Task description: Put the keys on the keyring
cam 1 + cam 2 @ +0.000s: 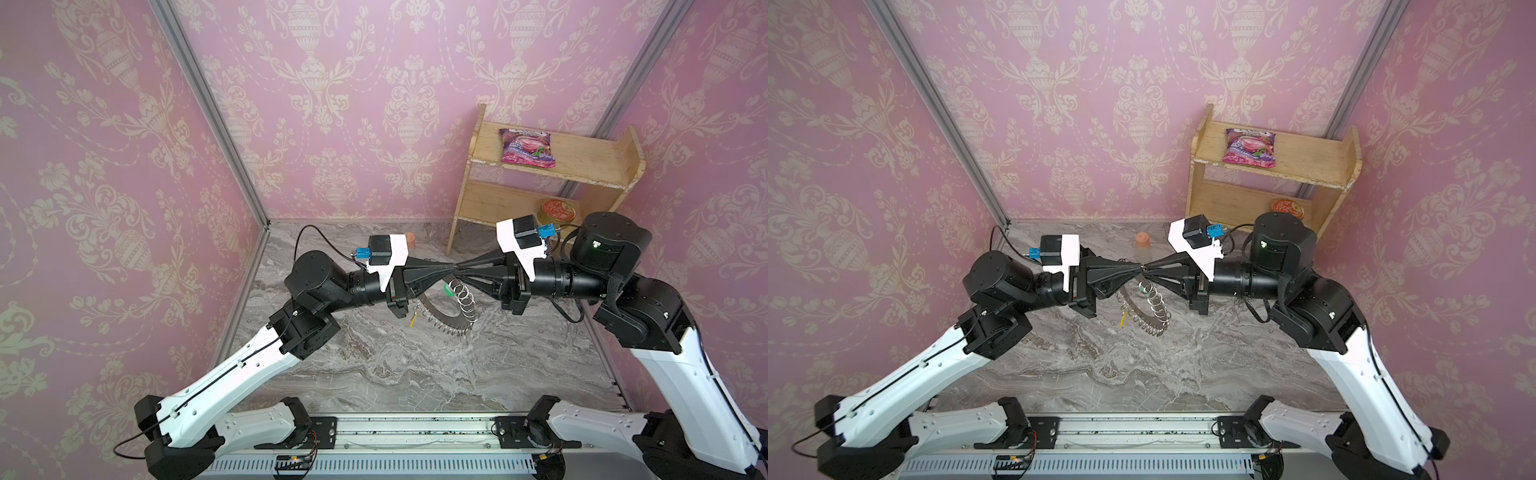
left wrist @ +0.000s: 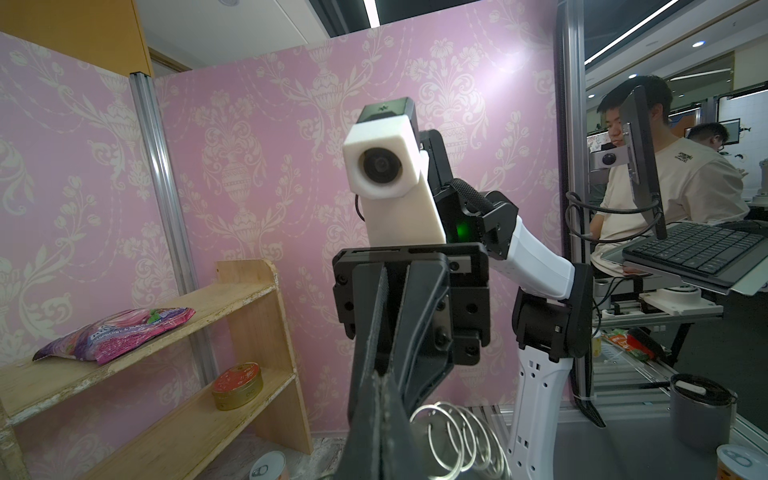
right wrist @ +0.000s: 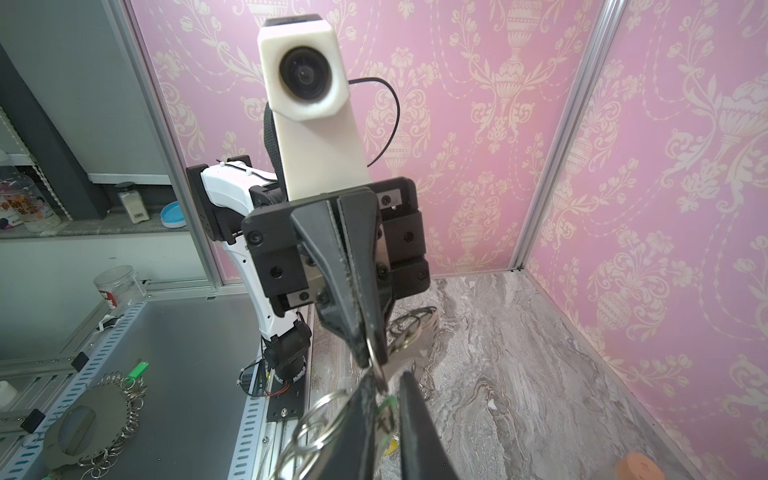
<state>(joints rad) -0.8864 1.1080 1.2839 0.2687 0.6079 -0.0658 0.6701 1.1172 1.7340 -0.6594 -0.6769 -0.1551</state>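
Both grippers meet tip to tip in mid-air above the marble table. My left gripper [image 1: 454, 269] [image 2: 380, 374] is shut on the keyring [image 1: 446, 320], a grey metal disc fringed with silver wire rings [image 2: 449, 436] that hangs tilted below it. A yellow key [image 1: 412, 320] dangles from the disc's left rim. My right gripper [image 1: 460, 268] [image 3: 388, 378] stands narrowly open, with one wire ring against a finger. The green key [image 1: 449, 289] [image 3: 388, 405] hangs just under the meeting point and shows through that gap. What it hangs from is unclear.
A wooden shelf [image 1: 540, 174] at the back right holds a pink snack bag [image 1: 527, 147] and a red-lidded tin [image 1: 557, 212]. A small orange-capped jar [image 1: 1142, 241] stands on the table [image 1: 415, 374] behind the grippers. Pink walls close in three sides.
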